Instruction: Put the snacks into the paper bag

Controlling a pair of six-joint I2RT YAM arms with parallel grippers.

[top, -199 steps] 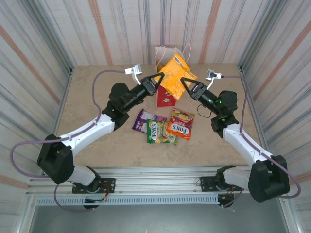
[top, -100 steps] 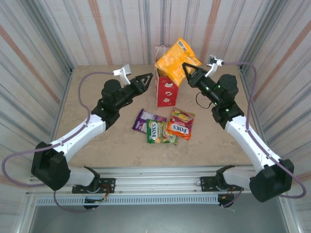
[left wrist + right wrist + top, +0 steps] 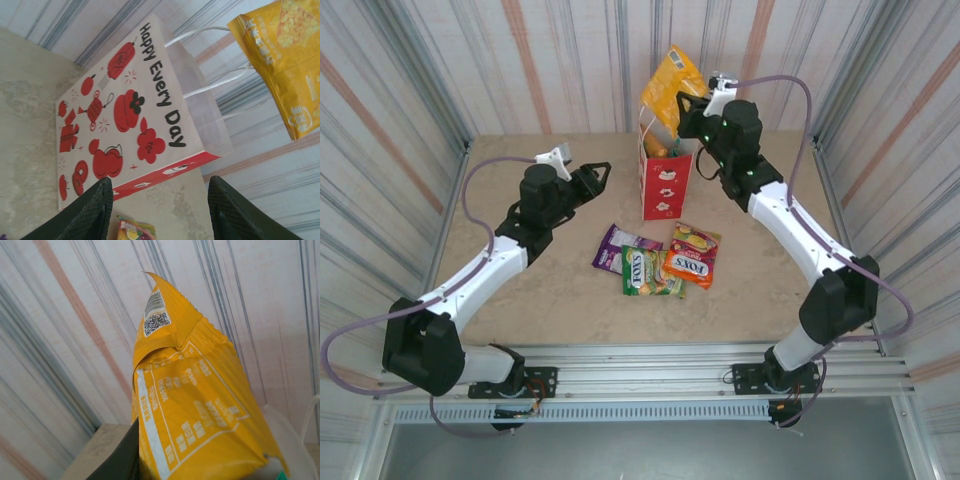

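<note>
As left claw [image 3: 160, 184] gapes facing the lettered bag [image 3: 125, 115], right claw [image 3: 683, 104] pinches yellow packet [image 3: 195, 405].

Beige table [image 3: 560, 300], striped walls [image 3: 420, 80] around it

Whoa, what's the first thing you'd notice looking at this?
The big orange-yellow snack packet jumps out, pinched in the right tool above the paper bag at the back of the table. The bag's side shows red pictures and "Happy Every Day". In front of it, colourful packets lie in a little pile, and the left tool hangs open beside the bag.
</note>
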